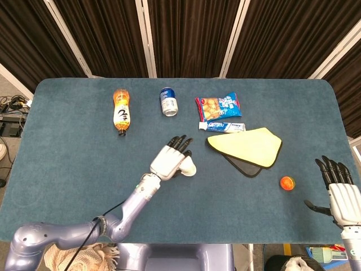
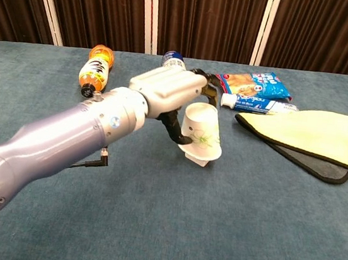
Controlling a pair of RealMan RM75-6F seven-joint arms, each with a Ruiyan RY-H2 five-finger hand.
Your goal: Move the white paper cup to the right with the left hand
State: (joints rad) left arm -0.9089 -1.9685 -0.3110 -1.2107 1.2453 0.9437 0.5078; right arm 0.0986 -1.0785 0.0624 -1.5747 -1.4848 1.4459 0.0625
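My left hand (image 1: pixel 171 159) (image 2: pixel 169 90) grips the white paper cup (image 1: pixel 188 167) (image 2: pixel 201 133), which is upside down with a green print on its side. The cup hangs just above the table near its middle. It covers most of a small blue and white block (image 2: pixel 199 161), of which only a sliver shows below its rim in the chest view. My right hand (image 1: pixel 339 192) rests open at the table's front right edge, holding nothing.
An orange drink bottle (image 1: pixel 121 112) and a blue can (image 1: pixel 168 101) lie at the back. A snack bag (image 1: pixel 218 105), a toothpaste tube (image 1: pixel 221 127) and a yellow cloth on a black pad (image 1: pixel 248 147) lie right of the cup. An orange ball (image 1: pixel 287 183) sits near my right hand.
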